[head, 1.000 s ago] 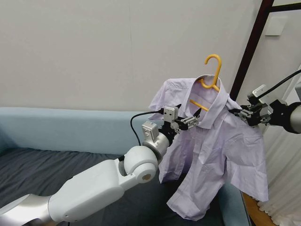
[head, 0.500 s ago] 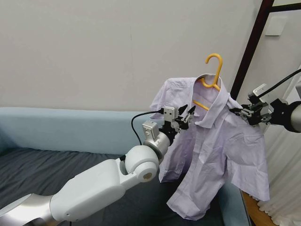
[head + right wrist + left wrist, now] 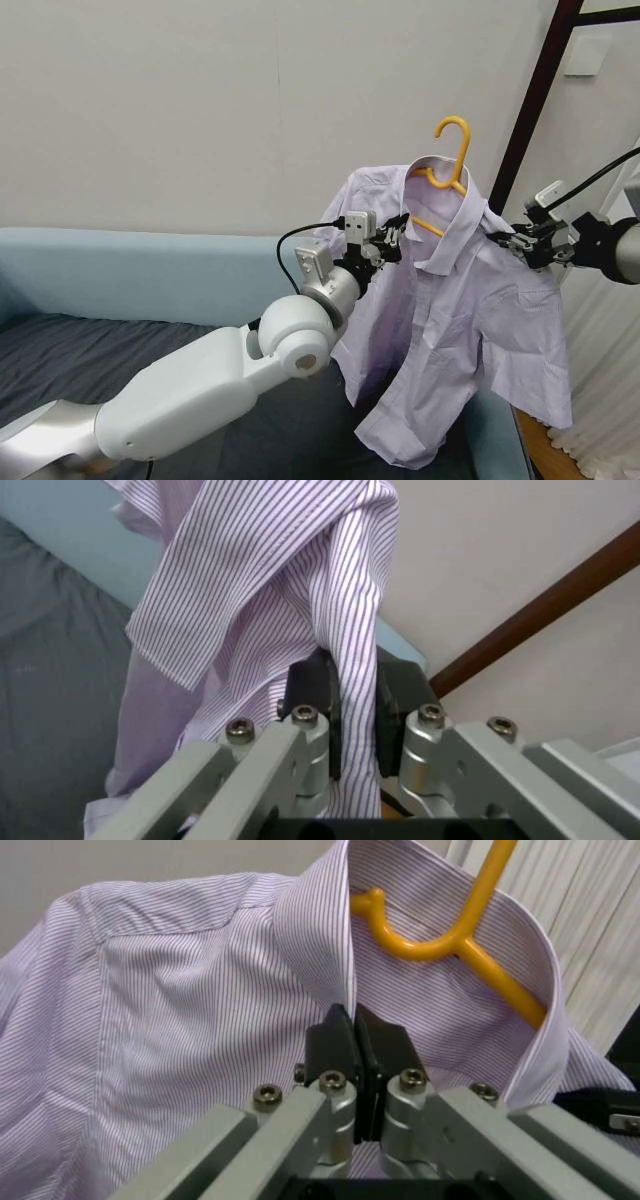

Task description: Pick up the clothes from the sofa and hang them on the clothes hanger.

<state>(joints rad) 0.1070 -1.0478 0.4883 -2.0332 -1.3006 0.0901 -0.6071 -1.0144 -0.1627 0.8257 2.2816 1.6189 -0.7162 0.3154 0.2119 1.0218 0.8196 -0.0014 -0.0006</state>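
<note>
Left arm reaches up and forward with the elbow bent. I see the left gripper [image 3: 387, 239] at the shirt [image 3: 470, 320] front, pads pressed together, apparently pinching the placket edge. The right gripper [image 3: 507, 238] comes in level and is clamped on shoulder fabric. The shirt is thin lilac pinstripe cloth, hanging limp between both grippers. A smooth, curved orange hanger [image 3: 450, 150] sits just above the left gripper.

1. Plain off-white wall [image 3: 200, 100] behind the sofa [image 3: 120, 270], evenly lit.
2. Sofa: pale blue backrest, dark grey seat.
3. Dark brown post [image 3: 530, 100] slants upward right of the sofa.
4. White curtain [image 3: 610, 380] and wooden floor [image 3: 545, 452] beyond the sofa's right end.
</note>
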